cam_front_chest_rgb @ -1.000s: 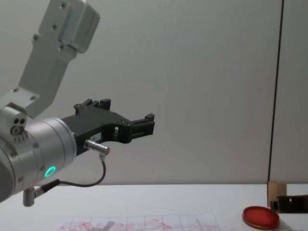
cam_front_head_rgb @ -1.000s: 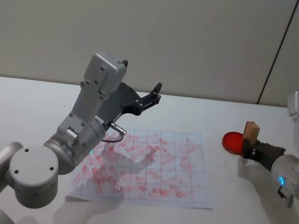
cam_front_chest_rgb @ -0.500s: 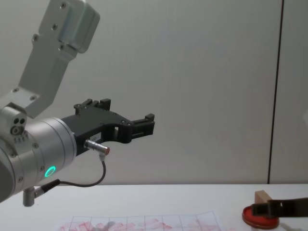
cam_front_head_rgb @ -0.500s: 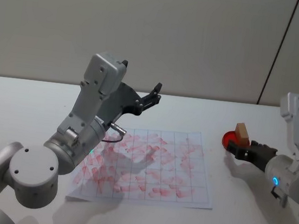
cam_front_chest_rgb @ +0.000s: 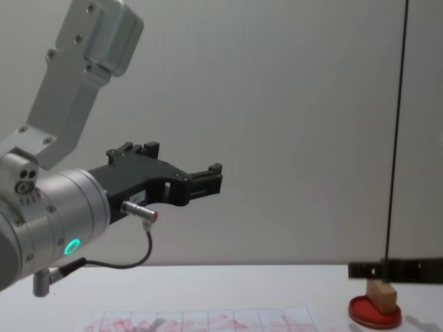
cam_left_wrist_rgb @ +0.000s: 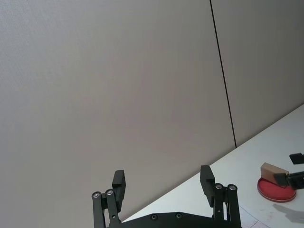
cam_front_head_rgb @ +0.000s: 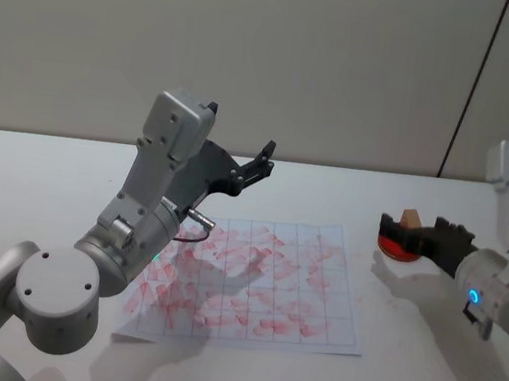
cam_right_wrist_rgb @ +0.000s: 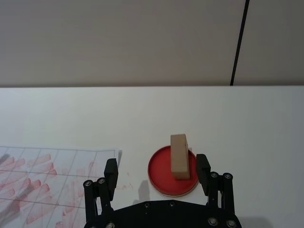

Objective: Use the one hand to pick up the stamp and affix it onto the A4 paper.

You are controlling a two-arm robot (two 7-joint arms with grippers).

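Presently, item one: the stamp point(cam_right_wrist_rgb: 179, 156), a small light tan rectangular wooden block, rests on a flat red round disc point(cam_right_wrist_rgb: 172, 173) at the right side of the white tabletop point(cam_right_wrist_rgb: 266, 137). In the chest view the stamp point(cam_front_chest_rgb: 381, 293) leans on the disc point(cam_front_chest_rgb: 374, 311), tilted rather than upright; in the head view only its top point(cam_front_head_rgb: 409, 216) shows above the black fingers.

Item two: the right gripper point(cam_right_wrist_rgb: 156, 172), black, two-fingered, reaches in low from the right. Its fingers point(cam_right_wrist_rgb: 110, 173) are spread wide, one to each side of the stamp and apart from it, gripping nothing. In the head view the right gripper point(cam_front_head_rgb: 413, 240) lies over the disc point(cam_front_head_rgb: 393, 248); in the chest view its fingers point(cam_front_chest_rgb: 387, 269) run level just above the block.

Item three: the A4 paper point(cam_front_head_rgb: 252, 283), a white sheet ruled in thin-lined boxes and covered with reddish-pink stamp marks, lies flat on the table at centre, near the disc but not touching it. Its corner point(cam_right_wrist_rgb: 57, 180) shows beside the disc in the right wrist view.

Item four: the left gripper point(cam_front_head_rgb: 259, 166), black, held high above the far left part of the paper, pointing toward the wall. Its fingers point(cam_left_wrist_rgb: 205, 178) stand well apart with nothing between them.
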